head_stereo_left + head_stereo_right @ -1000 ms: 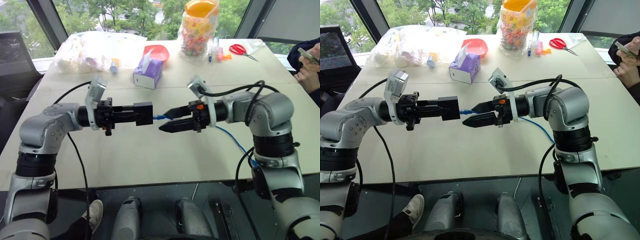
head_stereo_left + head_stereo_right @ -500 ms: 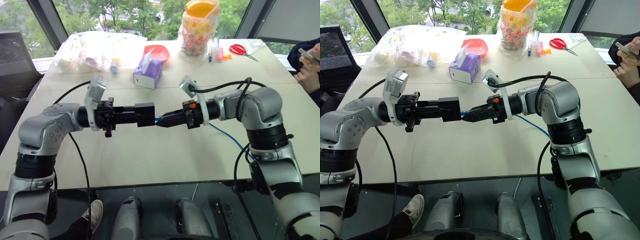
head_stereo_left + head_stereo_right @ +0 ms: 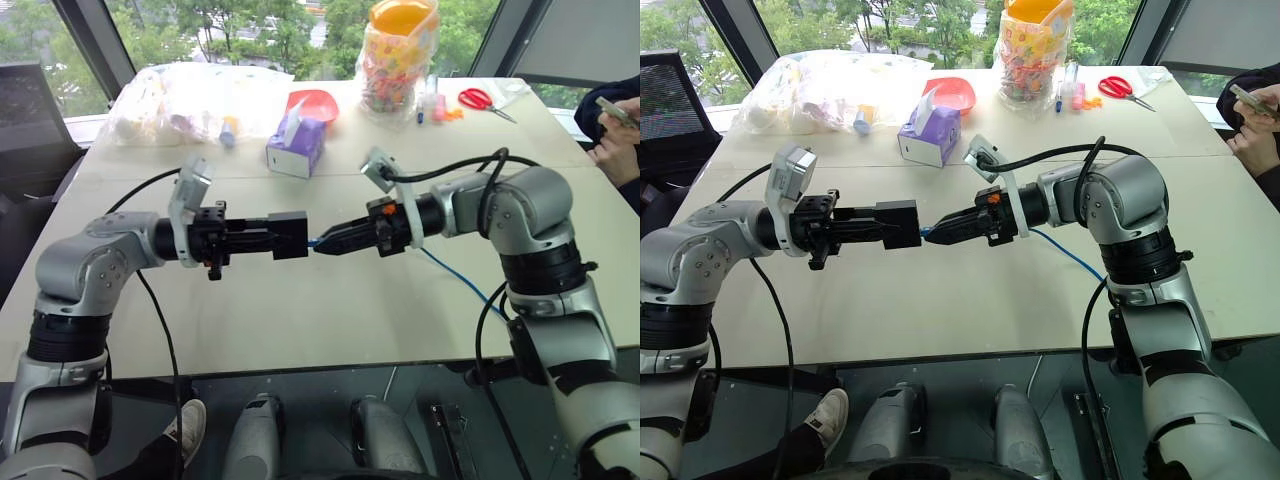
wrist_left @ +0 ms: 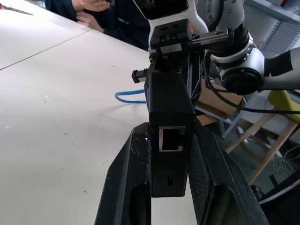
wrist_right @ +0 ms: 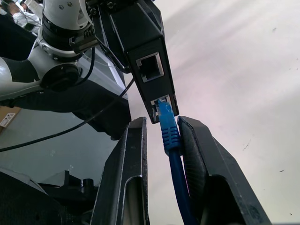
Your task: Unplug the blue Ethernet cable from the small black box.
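We've got the small black box (image 3: 289, 234) held off the table (image 3: 330, 320) at mid-frame in the head views, clamped end-on in the left gripper (image 4: 172, 154), whose fingers are pressed tight vs. the box's two sides; the left wrist view shows an empty port facing the cam. Coming from the right of frame, the right gripper (image 5: 162, 136) is drawn nearly together on the blue Ethernet cable (image 5: 168, 133), not yet pinching the blue boot just behind the plug. In the right wrist view the plug tip sits inside the lower port of the box, w/ a 2nd empty port beside it, so the cable isn't out yet. From the plug the cord runs back under the right arm, toward lower right of the head frame, and lies along the table. We judge the step in hand as grasp not yet made, pull not yet begun. Next move, in our view: close the right gripper on the plug, then draw it straight back along the port axis, away from the box, while the left holds firm. Can't tell whether the latch tab is pressed; if not, a straight pull may jam or drag the box in the left's grip. Tissue box (image 3: 296, 146) and scissors (image 3: 485, 101) sit far up the frame, well apart from the work.
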Tool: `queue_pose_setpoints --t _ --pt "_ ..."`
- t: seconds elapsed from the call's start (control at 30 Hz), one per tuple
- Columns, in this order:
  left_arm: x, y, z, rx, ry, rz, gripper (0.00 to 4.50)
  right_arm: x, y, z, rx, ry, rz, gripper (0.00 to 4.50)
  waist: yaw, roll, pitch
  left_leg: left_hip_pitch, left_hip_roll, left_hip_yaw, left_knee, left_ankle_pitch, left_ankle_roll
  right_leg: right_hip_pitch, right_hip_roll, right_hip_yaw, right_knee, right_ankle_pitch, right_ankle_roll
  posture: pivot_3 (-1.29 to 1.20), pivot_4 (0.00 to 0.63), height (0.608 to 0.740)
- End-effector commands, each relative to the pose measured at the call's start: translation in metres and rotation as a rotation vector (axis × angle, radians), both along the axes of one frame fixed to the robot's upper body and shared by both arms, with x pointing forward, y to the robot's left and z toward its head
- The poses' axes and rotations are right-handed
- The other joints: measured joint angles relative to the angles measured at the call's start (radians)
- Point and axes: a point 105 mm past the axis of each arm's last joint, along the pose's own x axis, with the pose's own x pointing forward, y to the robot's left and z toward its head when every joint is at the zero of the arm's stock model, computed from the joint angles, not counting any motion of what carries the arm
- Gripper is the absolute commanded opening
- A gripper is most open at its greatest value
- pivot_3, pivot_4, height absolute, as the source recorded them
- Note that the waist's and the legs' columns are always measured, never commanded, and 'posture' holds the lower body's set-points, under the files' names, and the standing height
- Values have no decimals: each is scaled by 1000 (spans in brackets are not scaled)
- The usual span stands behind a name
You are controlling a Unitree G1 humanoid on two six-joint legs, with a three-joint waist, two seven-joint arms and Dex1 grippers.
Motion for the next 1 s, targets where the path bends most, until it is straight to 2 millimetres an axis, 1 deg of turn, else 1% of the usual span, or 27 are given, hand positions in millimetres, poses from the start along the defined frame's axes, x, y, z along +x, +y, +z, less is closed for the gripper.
queue_pose_setpoints --t 0.03,0.63,0.67,0.7,0.73,1.0 --pt "-2 0 12 -5 -58 -3 475 -5 4 15 28 -46 48 1070 0 0 0 0 0 0 0 0 0 0 0 0 0 0 0 0 150 735" --pt "-4 -2 10 4 -63 -9 475 -4 9 18 39 -47 59 1070 0 0 0 0 0 0 0 0 0 0 0 0 0 0 0 0 150 735" --pt "-4 -2 10 3 -63 -9 475 -4 9 18 39 -47 59 512 0 0 0 0 0 0 0 0 0 0 0 0 0 0 0 0 150 735" --pt "-4 -2 10 3 -63 -8 475 -4 9 18 39 -46 59 142 0 0 0 0 0 0 0 0 0 0 0 0 0 0 0 0 150 735" --pt "-4 -3 10 2 -63 -7 475 -5 10 18 39 -45 61 26 0 0 0 0 0 0 0 0 0 0 0 0 0 0 0 0 150 735" --pt "-4 -2 11 -3 -63 -2 475 -5 11 16 34 -43 64 26 0 0 0 0 0 0 0 0 0 0 0 0 0 0 0 0 150 735"
